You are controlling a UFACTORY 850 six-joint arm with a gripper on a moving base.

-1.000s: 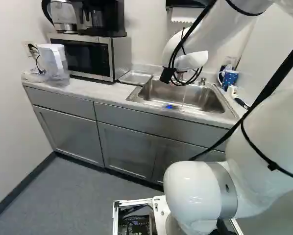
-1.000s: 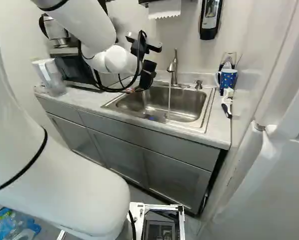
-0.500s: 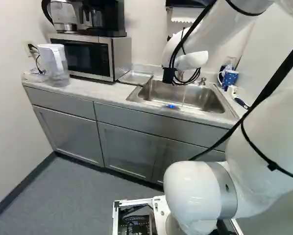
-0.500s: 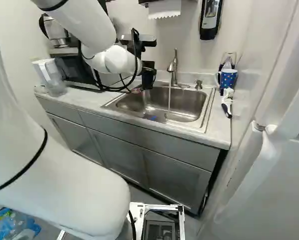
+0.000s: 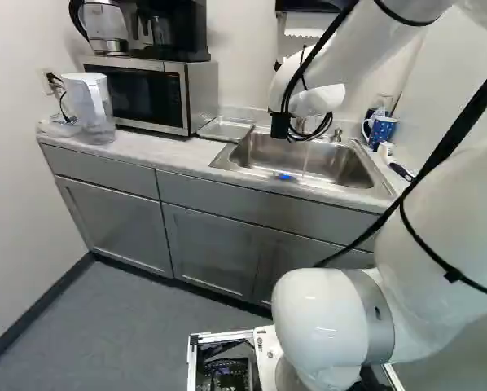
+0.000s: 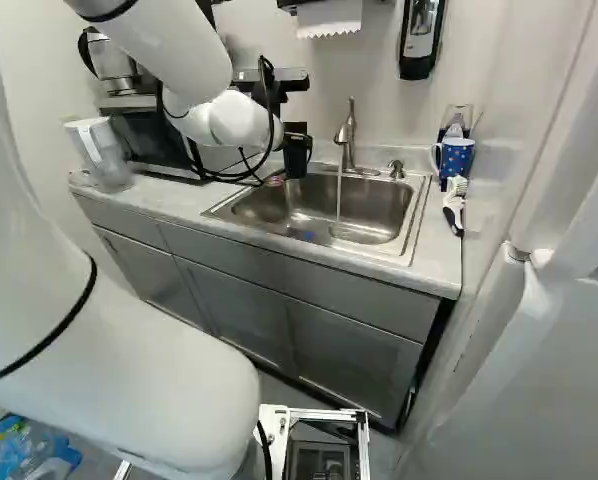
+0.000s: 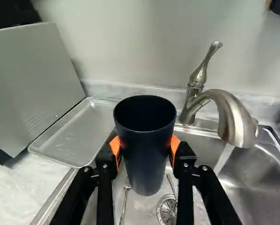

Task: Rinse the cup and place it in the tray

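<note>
In the right base view my gripper hangs over the sink's tray-side end, its fingertips hard to make out. The wrist view shows the gripper shut on a dark blue cup, orange pads pressing it from both sides. The cup stands upright, mouth up, above the sink basin. Beside it, on the counter, lies the shallow metal tray, also seen in the left base view. Water runs from the faucet on the cup's other side, apart from the cup.
Utensils lie in the sink near the drain. A microwave stands beyond the tray, with a pitcher at the counter's far end. A blue mug and a brush are on the sink's other side.
In the right base view my gripper has turned from a tilt to nearly level, mostly in the first half second, with a slight turn since. The base has not moved; water kept running.
</note>
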